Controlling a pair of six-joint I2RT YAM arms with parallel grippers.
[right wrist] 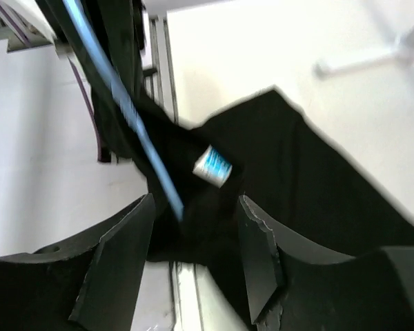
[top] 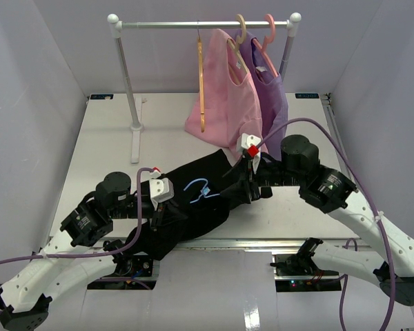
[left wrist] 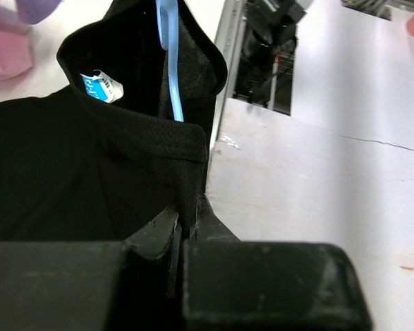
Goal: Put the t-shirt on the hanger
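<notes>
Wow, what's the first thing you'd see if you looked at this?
A black t-shirt sprawls across the middle of the table, with a light-blue hanger poking out of its neck. The left tool pinches the collar, and the right tool stands open close by. At the back, a pink garment and a purple garment hang on a rail.

No text legible. 1 neck label [left wrist: 102,86] on the t-shirt [left wrist: 48,179]: white with blue print, too small to read, just beyond the left gripper [left wrist: 190,224], up-left. From the right gripper [right wrist: 196,207] it lies just ahead, blurred, print again unreadable.
</notes>
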